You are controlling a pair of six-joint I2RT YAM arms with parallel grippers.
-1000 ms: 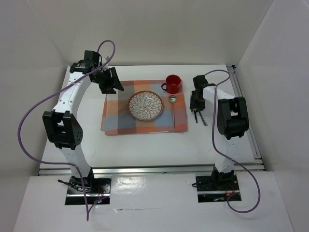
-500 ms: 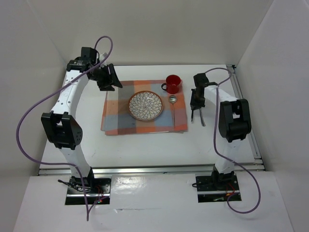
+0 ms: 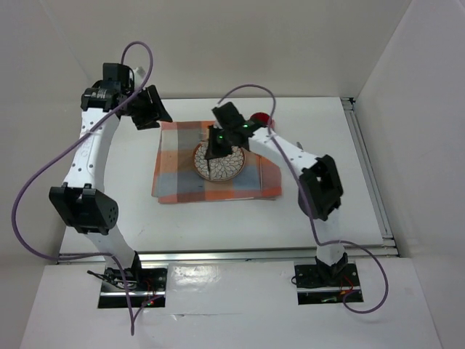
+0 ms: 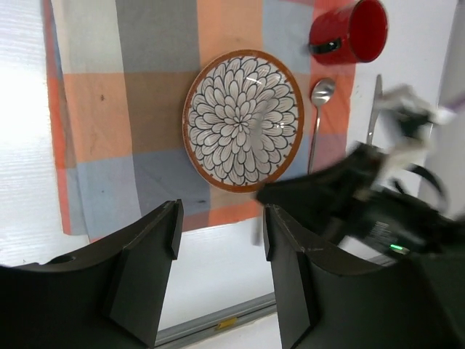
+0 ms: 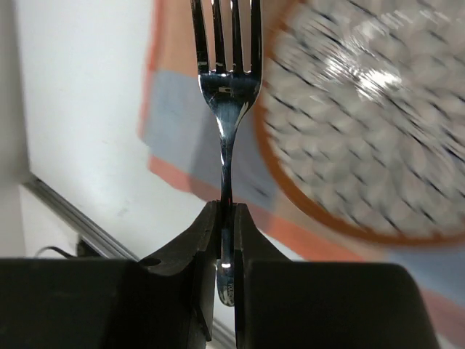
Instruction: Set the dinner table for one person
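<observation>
The right claw (image 5: 221,209) pinched a shiny steel fork (image 5: 225,80) by its handle (tines pointing away) above the edge of the round flower-patterned plate (image 4: 243,120) on the orange-and-blue checked placemat (image 4: 94,116). The left claw (image 4: 221,218) hung wide and empty, high over the large white matte worktop (image 3: 218,218) beneath everything.

The dinner table (image 3: 218,218) is a large, plain white rectangular tabletop, apparently matte, lying flat and level.

Nothing legible anywhere: no lettering, brand, number or sign on plate (image 4: 243,120), mug (image 4: 349,30), placemat (image 4: 94,109) or table (image 3: 218,218), just tiny lettering on the end of the fork's handle.
</observation>
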